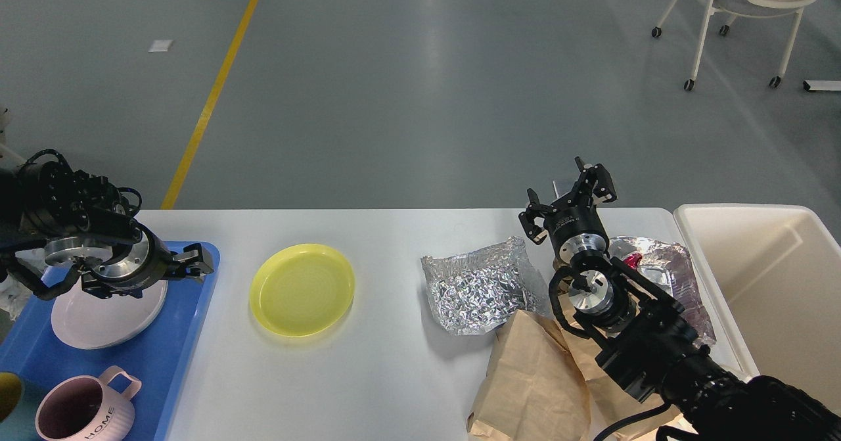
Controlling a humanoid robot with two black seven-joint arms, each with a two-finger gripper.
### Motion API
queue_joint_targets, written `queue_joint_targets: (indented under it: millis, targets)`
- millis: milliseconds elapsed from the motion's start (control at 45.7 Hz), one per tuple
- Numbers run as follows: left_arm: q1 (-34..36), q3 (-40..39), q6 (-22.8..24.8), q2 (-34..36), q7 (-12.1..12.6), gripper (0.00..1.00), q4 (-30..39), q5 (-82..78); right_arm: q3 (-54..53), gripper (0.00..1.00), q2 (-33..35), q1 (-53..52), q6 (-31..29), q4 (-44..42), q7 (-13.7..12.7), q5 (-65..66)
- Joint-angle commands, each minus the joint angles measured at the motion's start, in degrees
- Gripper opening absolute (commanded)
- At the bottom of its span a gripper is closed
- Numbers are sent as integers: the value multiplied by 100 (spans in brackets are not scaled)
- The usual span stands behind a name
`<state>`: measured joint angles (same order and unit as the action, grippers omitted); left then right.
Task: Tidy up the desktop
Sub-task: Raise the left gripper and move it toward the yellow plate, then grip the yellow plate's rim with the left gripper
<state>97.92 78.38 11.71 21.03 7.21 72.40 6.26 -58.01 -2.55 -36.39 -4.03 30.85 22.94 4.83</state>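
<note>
White desktop point(394, 375): right claw point(569, 193) spread above foil point(476, 290); left claw point(190, 265) open above white plate.

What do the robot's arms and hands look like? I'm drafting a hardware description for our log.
Both arms are black, built of blocky and round segments. Each wrist carries a shiny silver metal ring behind a black cylindrical collar with small pale lettering, too small to read. Thin black cables loop around both wrists. The left hand and right hand are black two-finger units with angular, bracket-like fingers.
</note>
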Motion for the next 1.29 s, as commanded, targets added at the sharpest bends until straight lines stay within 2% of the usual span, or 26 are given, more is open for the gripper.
queue_joint_targets:
  millis: [0, 109, 285, 394, 569, 657, 854, 1270]
  targets:
    - [-185, -199, -72, -73, -9, 88, -7, 7, 0, 100, 0, 0, -1, 0, 0, 0]
    - [-396, -323, -291, -81, -9, 87, -50, 25, 0, 100, 0, 0, -1, 0, 0, 0]
    - [-941, -709, -1284, -257, 0, 87, -77, 25, 0, 100, 0, 0, -1, 0, 0, 0]
    - [-1249, -991, -1680, -328, 8, 87, -103, 25, 0, 100, 0, 0, -1, 0, 0, 0]
    - [-1407, -1158, -1724, -345, 0, 88, -279, 16, 0, 100, 0, 0, -1, 0, 0, 0]
    - [-1521, -1228, -1689, -380, 8, 93, -375, 7, 0, 100, 0, 0, -1, 0, 0, 0]
    - [-1768, -1237, -1672, -547, 17, 96, -411, -28, 0, 100, 0, 0, -1, 0, 0, 0]
    - [-1864, -1255, -1724, -565, 17, 93, -868, 25, 0, 100, 0, 0, 7, 0, 0, 0]
